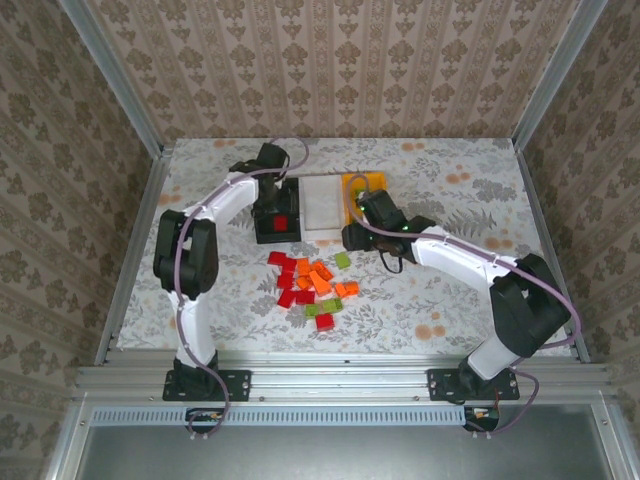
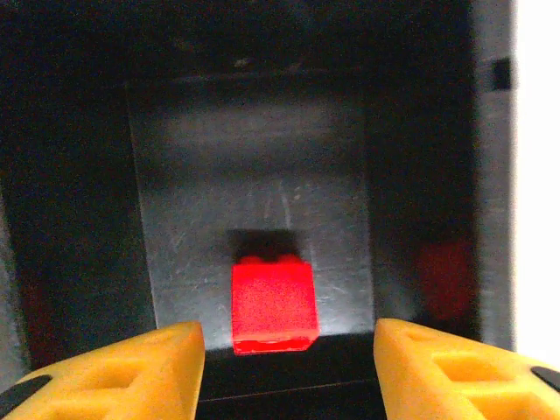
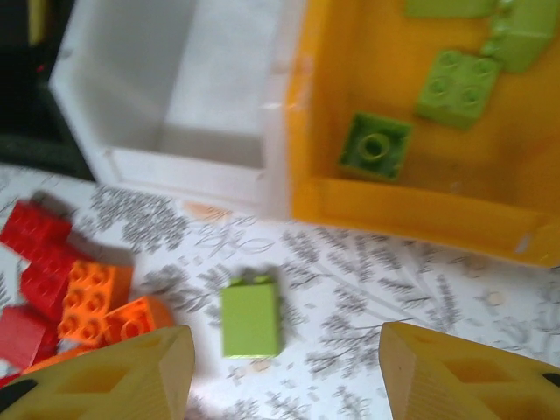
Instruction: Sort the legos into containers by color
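My left gripper (image 2: 289, 372) hangs open over the black container (image 1: 277, 225). A red lego (image 2: 273, 302) lies loose on the floor of that bin (image 2: 254, 175), apart from both yellow fingers; from above the same red lego (image 1: 281, 222) shows inside it. My right gripper (image 3: 284, 376) is open above a light green lego (image 3: 250, 317) lying on the table just in front of the white container (image 3: 219, 87) and the orange-yellow container (image 3: 420, 206). Several green legos (image 3: 374, 146) lie in the orange-yellow one. A pile of red, orange and green legos (image 1: 312, 285) sits mid-table.
The three bins stand side by side at the back: black, white (image 1: 322, 205), orange-yellow (image 1: 352, 182). Red legos (image 3: 35, 234) and orange legos (image 3: 92, 297) lie just left of my right gripper (image 1: 355, 238). Patterned walls fence the table on three sides.
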You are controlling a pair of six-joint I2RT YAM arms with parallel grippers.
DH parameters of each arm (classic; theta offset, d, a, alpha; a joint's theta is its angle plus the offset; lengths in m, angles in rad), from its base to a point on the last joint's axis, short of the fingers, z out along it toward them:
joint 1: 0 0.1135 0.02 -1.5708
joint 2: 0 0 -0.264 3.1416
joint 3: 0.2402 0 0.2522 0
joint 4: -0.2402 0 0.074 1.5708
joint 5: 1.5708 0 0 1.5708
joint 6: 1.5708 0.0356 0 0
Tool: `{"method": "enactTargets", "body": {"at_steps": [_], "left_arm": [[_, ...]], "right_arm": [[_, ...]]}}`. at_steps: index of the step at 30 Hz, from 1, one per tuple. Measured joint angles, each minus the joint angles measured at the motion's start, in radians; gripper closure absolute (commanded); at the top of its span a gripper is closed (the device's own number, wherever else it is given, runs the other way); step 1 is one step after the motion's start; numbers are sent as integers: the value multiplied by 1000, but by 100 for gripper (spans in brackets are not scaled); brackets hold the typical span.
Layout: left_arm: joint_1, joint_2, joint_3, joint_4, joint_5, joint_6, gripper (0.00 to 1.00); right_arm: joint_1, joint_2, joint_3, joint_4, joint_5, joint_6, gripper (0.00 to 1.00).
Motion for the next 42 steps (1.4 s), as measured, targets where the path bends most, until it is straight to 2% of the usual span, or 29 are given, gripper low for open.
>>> {"method": "enactTargets", "body": {"at_steps": [2,7,11,12,16,20,24,28,30,33,38,42], "left_arm": [[0,-34,0,-1,21,-1,28],[0,-210,-75,36,86,-8,21],[2,-489,-325,128,122,-28,2],[5,-568,-407,152,127,-38,0],[34,-886,-755,207,141,-89,0],[69,-1205,-1056,188,141,-159,0],[80,-1514,-1188,111,145,-227,0],[80,-1706,-1210,84,146,-278,0],[80,-1735,-1210,81,143,-299,0],[84,-1699,-1197,63,138,-324,0],[103,-1490,-1006,8,121,-323,0],[114,-1344,-906,98,177,-315,0]], "right_arm": [[24,8,0,0,-4,0,39],[53,43,1,0,-8,3,37],[71,127,18,-1,-8,-1,34],[75,155,26,-2,-7,-6,34],[78,241,56,-10,-4,-32,35],[77,296,74,-8,22,-50,46],[77,318,79,-9,54,-64,54],[77,322,84,-4,87,-74,63],[78,325,85,5,101,-74,68],[80,324,86,7,122,-73,69],[86,244,81,-4,166,-76,69],[64,156,163,-37,206,-108,68]]}}
